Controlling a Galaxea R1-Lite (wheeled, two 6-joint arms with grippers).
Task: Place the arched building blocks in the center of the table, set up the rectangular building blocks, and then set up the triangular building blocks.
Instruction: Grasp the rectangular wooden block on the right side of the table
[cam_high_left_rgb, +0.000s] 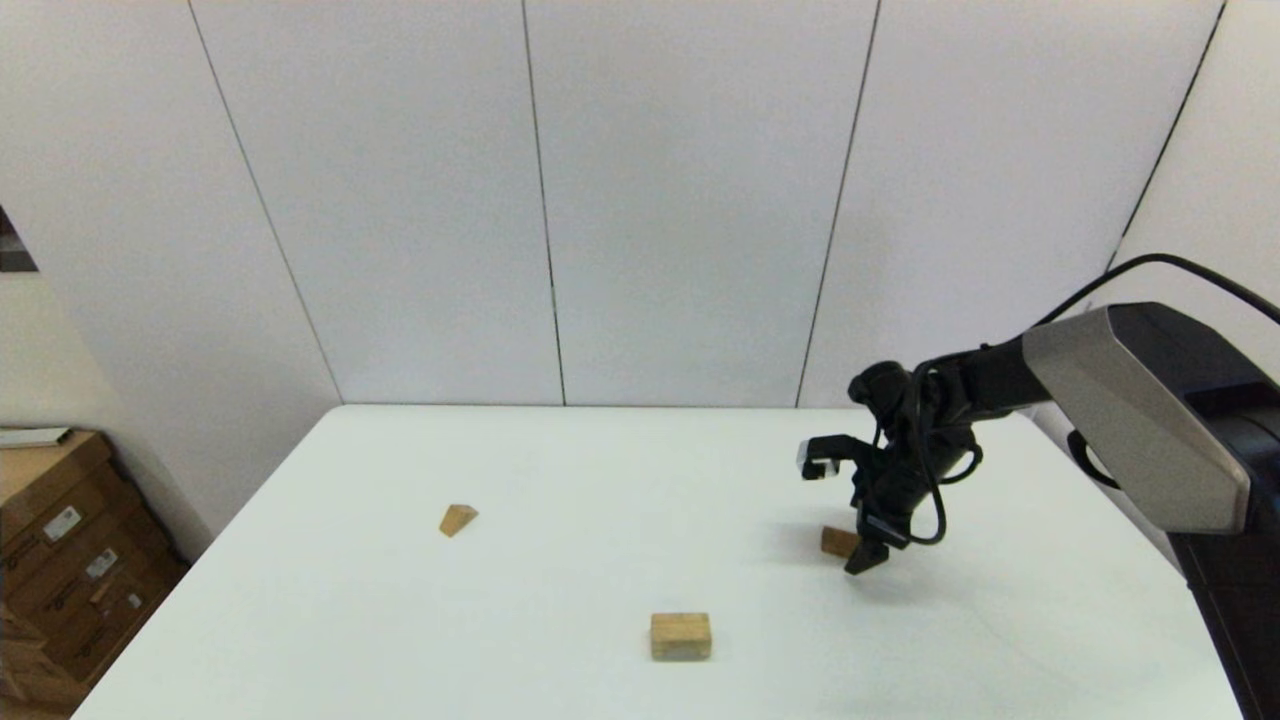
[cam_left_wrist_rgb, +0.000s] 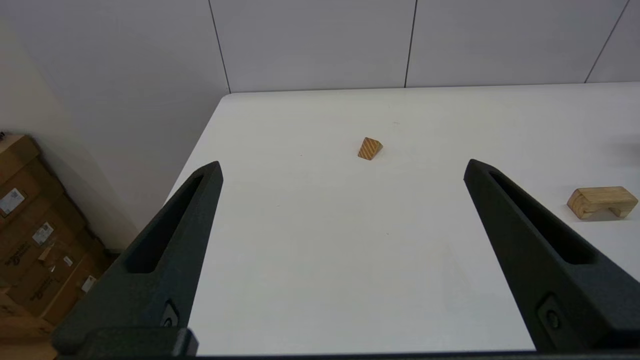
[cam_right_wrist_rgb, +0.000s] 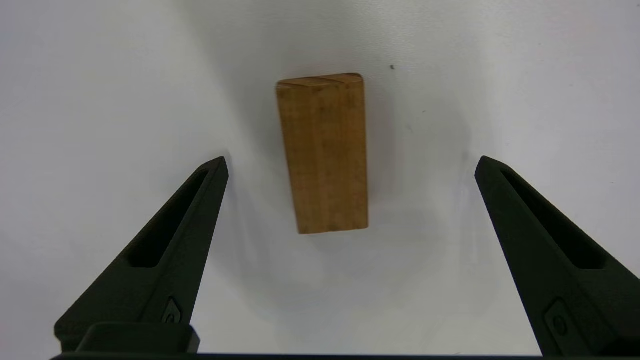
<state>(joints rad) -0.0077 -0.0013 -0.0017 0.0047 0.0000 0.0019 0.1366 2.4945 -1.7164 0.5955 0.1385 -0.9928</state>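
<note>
The right gripper (cam_right_wrist_rgb: 350, 165) hangs over the slab (cam_right_wrist_rgb: 324, 152) toward the table's (cam_high_left_rgb: 400, 640) right edge, fingers spread wide, one on each side of the slab's long faces and touching neither. The slab lies flat. It looks like light, rigid wood with smooth, square faces: unlikely to crush, liable to slip if pinched near an end. The sound hold is probably across its narrow width at mid-length.

The arch (cam_high_left_rgb: 680, 636) sits near the front edge, about midway along it, hollow side down in the left wrist view. The wedge (cam_high_left_rgb: 458, 519) lies toward the left edge, well apart from both.

The left gripper (cam_left_wrist_rgb: 342, 167) is parked off the front-left corner, fingers apart and empty.
</note>
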